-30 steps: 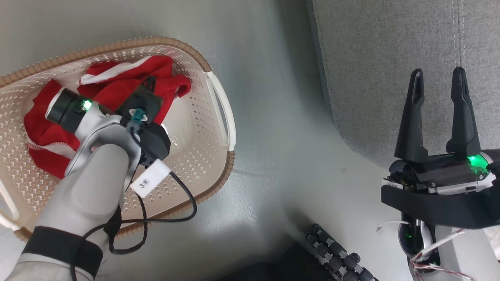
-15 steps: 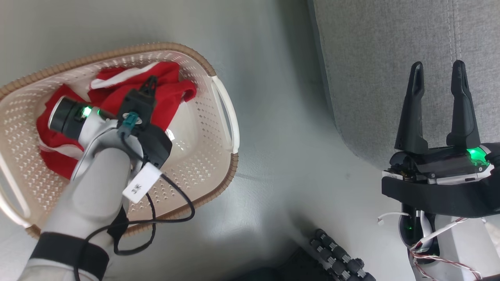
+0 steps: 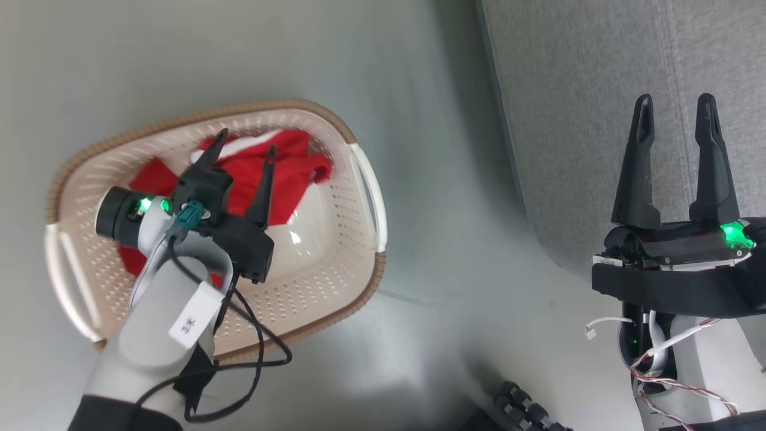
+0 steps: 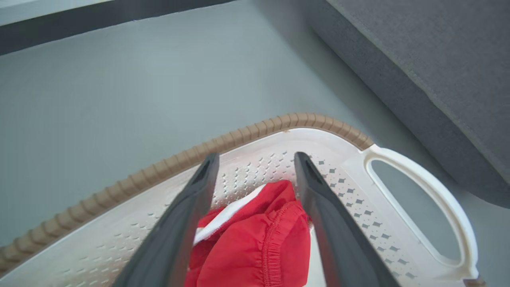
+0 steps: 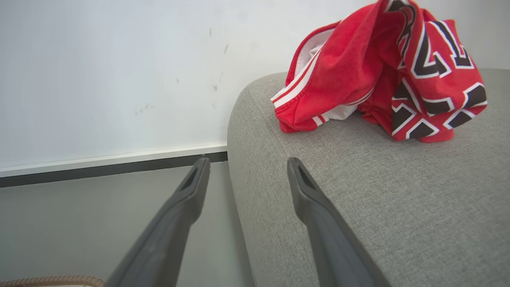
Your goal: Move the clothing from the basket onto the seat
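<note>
A white paper tag (image 3: 191,323) on the robot's pale left forearm carries a short dark marking, too small and tilted to read with confidence; a black cable (image 3: 263,353) loops below it. Beyond the wrist, the left gripper (image 3: 245,143) reaches into the small cream-white perforated plastic laundry basket with brown woven-look rim (image 3: 359,299), its two long dark fingers spread apart and released. In the left wrist view the gripper (image 4: 255,157) straddles a crumpled bright red garment with white stripe trim (image 4: 255,239), the cloth lying between the fingers unpinched, its lower part cut off by the frame. The arm hides much of that garment (image 3: 287,161) from the head camera. It lies across the basket, stretching from lower left to upper right towards the seat-side handle. The basket stands on the grey floor (image 3: 419,90), its long axis running handle to handle.

To the right, the right gripper (image 3: 675,102) hangs wide open and empty at the edge of the large light grey fabric-upholstered seat (image 3: 598,90). From the right wrist, the gripper (image 5: 248,161) points along the seat (image 5: 378,199) at a second red garment (image 5: 378,79) heaped at the cushion's far corner. Its black-and-white block lettering is too creased to read. A white wall (image 5: 119,59) stands behind.
</note>
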Available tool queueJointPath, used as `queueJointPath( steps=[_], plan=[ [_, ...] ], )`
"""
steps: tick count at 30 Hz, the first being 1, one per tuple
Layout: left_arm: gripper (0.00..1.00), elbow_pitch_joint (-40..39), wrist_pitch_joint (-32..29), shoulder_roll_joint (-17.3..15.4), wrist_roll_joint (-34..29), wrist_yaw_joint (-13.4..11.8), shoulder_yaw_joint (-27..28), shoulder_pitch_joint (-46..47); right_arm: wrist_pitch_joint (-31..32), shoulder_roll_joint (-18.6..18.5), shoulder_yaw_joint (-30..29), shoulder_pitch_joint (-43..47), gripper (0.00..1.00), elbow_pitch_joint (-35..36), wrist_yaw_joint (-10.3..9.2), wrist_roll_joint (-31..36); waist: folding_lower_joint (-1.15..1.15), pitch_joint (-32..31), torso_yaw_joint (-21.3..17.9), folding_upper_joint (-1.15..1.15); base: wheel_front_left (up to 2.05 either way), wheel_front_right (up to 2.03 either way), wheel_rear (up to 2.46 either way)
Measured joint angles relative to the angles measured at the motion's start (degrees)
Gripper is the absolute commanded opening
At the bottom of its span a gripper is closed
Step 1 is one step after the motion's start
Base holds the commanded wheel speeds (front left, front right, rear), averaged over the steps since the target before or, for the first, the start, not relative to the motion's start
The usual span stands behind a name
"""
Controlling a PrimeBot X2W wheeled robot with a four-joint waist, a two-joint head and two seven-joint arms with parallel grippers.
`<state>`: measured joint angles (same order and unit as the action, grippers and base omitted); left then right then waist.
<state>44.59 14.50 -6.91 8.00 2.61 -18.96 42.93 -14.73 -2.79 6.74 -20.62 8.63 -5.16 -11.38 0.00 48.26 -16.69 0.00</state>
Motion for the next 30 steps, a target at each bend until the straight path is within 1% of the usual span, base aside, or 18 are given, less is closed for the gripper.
queueJointPath(
  steps=[4, 8, 17, 20, 23, 30],
  plan=[
    [1.0, -3.5, 0.0, 0.4, 2.4, 0.4, 1.7, -2.8, 0.0, 0.0, -0.3, 0.0, 1.0, -1.6, 0.41, 0.4, 0.0, -2.5, 1.2, 0.0, 0.0, 0.0, 0.0],
    [1.0, -6.9, 0.0, 0.6, 3.5, 0.5, 3.3, -5.9, 0.0, 0.0, -0.3, 0.0, 1.0, -3.5, 0.97, 0.4, 0.0, -5.4, 2.3, 0.0, 0.0, 0.0, 0.0],
    [1.0, -13.0, 0.0, 0.1, 6.6, 0.8, 7.8, -13.0, 0.0, -0.1, 0.1, 0.3, 1.0, -8.5, 2.15, 0.4, -0.01, -12.4, 4.2, 0.0, 0.0, 0.0, 0.0],
    [1.0, -15.0, 0.0, 0.1, 7.1, 0.3, 9.4, -15.7, 0.0, -0.1, 0.2, 0.5, 1.0, -9.8, 2.67, 0.4, -0.01, -14.9, 4.7, 0.0, 0.0, 0.0, 0.0],
    [1.0, -17.1, 0.0, 0.1, 8.0, -0.1, 10.9, -18.6, 0.0, -0.1, 0.3, 1.5, 1.0, -11.1, 2.77, 0.4, -0.01, -17.4, 5.2, 0.0, 0.0, 0.0, 0.0],
    [1.0, -21.5, 0.0, 0.6, 9.1, -1.1, 13.4, -24.8, 0.0, -0.5, 0.5, 3.3, 1.0, -14.1, 4.0, 0.4, -0.01, -23.4, 6.4, -0.01, 0.0, 0.0, 0.0]
  ],
)
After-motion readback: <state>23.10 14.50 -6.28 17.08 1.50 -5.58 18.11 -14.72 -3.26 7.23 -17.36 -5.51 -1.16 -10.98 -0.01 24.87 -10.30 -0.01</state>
